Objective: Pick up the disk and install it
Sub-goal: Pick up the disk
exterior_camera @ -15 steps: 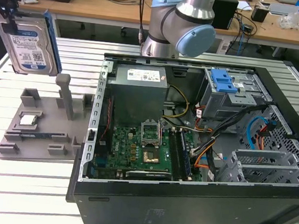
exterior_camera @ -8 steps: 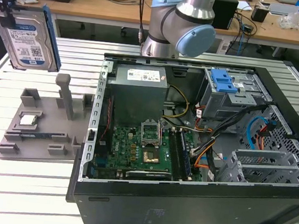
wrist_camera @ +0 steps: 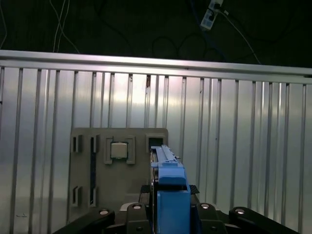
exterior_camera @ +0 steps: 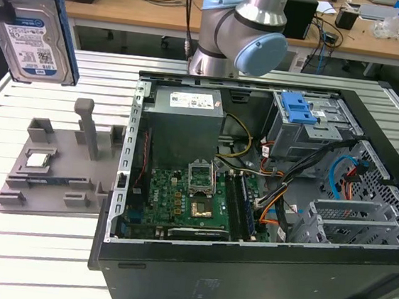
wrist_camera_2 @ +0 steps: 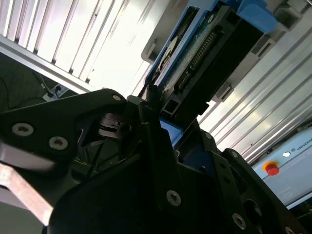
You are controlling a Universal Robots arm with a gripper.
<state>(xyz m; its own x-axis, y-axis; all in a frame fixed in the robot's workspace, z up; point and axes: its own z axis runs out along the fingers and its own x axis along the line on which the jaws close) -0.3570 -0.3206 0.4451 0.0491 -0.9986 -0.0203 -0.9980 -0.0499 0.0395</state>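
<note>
Black hand (wrist_camera_2: 155, 109) linkages hog the close-up in the second wrist view, and it's clamped down on the disk (wrist_camera_2: 204, 53) by one edge, circuit-board side showing. In the exterior view the disk (exterior_camera: 34, 39) hangs upright in the air above the grey holder tray (exterior_camera: 47, 176) at the exterior view's left, clear off the counter (exterior_camera: 32, 246) and well apart from the open PC case (exterior_camera: 244, 268). So I'd say pickup's done and install isn't. Getting it into the drive cage (exterior_camera: 315, 133) at the case's lower right calls for lining those blue rails up square with the slot.
</note>
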